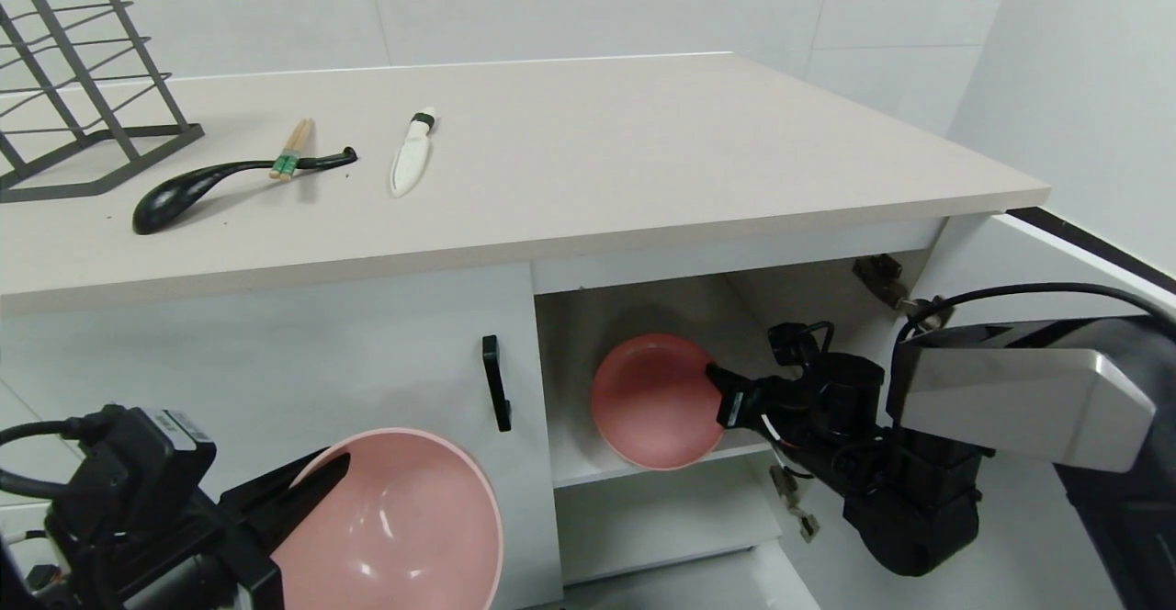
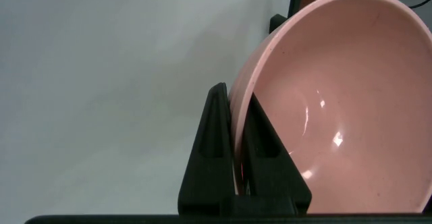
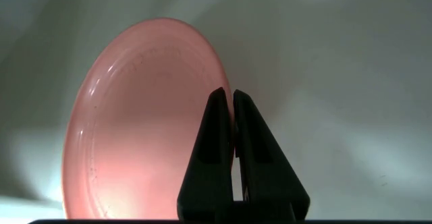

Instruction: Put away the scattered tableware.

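My left gripper (image 1: 317, 477) is shut on the rim of a pink bowl (image 1: 404, 518) low in front of the closed cabinet door (image 1: 276, 362); the wrist view shows the rim pinched between its fingers (image 2: 217, 129) with the bowl (image 2: 337, 109) tilted on edge. My right gripper (image 1: 721, 385) is shut on the rim of a pink plate (image 1: 648, 399), held upright just above the upper shelf (image 1: 643, 468) inside the open cabinet; the plate (image 3: 142, 116) stands on edge in the right wrist view. A black ladle (image 1: 202, 183), chopsticks (image 1: 292, 149) and a white sheathed knife (image 1: 412, 155) lie on the counter.
A dark wire dish rack (image 1: 73, 77) stands at the counter's back left. The cabinet's left door has a black handle (image 1: 496, 382). The open right door (image 1: 1038, 252) stands behind my right arm. A lower shelf space (image 1: 661, 527) lies under the plate.
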Available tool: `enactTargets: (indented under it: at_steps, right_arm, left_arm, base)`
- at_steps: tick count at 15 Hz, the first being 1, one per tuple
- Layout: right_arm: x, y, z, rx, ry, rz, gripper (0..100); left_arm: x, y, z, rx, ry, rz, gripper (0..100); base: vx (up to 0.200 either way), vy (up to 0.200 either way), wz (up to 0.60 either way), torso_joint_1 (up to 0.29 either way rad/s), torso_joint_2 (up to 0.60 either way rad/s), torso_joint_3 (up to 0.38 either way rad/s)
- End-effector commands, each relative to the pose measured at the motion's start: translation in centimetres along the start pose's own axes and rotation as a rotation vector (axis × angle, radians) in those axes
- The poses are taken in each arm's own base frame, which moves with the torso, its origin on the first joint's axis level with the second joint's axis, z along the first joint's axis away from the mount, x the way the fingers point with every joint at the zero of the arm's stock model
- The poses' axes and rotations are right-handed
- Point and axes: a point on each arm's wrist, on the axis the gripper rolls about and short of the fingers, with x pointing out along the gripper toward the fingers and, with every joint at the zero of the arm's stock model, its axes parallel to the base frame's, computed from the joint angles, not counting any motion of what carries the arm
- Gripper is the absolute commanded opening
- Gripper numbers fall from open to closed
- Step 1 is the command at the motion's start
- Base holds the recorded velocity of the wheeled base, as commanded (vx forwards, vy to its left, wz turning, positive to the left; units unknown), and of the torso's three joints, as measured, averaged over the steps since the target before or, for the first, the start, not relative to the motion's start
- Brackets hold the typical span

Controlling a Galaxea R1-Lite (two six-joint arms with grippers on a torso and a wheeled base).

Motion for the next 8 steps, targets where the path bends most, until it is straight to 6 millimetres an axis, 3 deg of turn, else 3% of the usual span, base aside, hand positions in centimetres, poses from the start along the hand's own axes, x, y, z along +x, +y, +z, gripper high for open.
enactTargets:
  at_steps: [1,8]
  right_arm:
    - [1.0,-0.2,-0.7,0.023,-0.011,-0.015,0]
    - [2.9,-0.7,-1.2,0.074,-0.059,-0.050,0]
  left_arm:
    - [0.0,0.0,-0.1,0.000,0.005,0.000,0]
    - [0.0,0.0,-0.1,0.000,0.010,-0.001,0]
  base:
    - [0.000,0.000,0.00,0.000,0.00,0.000]
    - [0.000,0.000,0.00,0.000,0.00,0.000]
